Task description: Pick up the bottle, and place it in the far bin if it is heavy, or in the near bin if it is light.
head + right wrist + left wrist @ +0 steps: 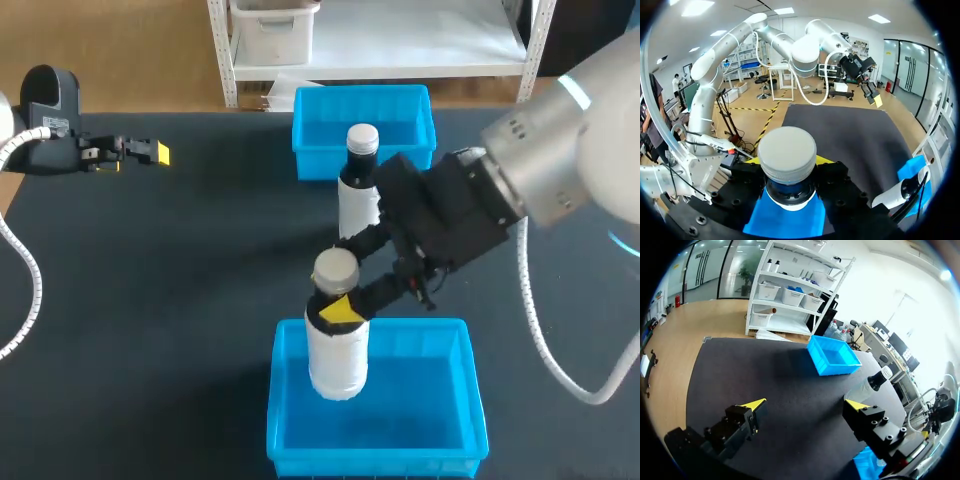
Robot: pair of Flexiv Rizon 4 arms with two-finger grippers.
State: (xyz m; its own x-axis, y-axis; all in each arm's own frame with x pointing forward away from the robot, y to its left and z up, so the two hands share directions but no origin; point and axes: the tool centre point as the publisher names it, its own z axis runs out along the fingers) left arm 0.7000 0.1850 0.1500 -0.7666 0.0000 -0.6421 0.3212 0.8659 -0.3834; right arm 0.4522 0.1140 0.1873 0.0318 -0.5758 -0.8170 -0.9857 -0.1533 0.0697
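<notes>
A white bottle (pixel 336 352) with a grey cap (pixel 787 154) hangs upright over the near blue bin (pixel 470 402), its lower part inside the bin's outline. My right gripper (pixel 340 302) is shut on the bottle's neck, and yellow fingertips (pixel 823 160) show on both sides of the cap. A second white bottle (pixel 358 190) with a dark neck stands on the table in front of the far blue bin (pixel 304 152), just behind my right gripper. My left gripper (pixel 148 152) is open and empty at the table's far left (pixel 806 405).
The dark mat (pixel 180 270) covers the table between the two bins. In the left wrist view, ahead of the gripper, stand the far bin (pixel 834 356) and the second bottle (pixel 874 383). My right arm (pixel 520 180) comes in over the table's right side.
</notes>
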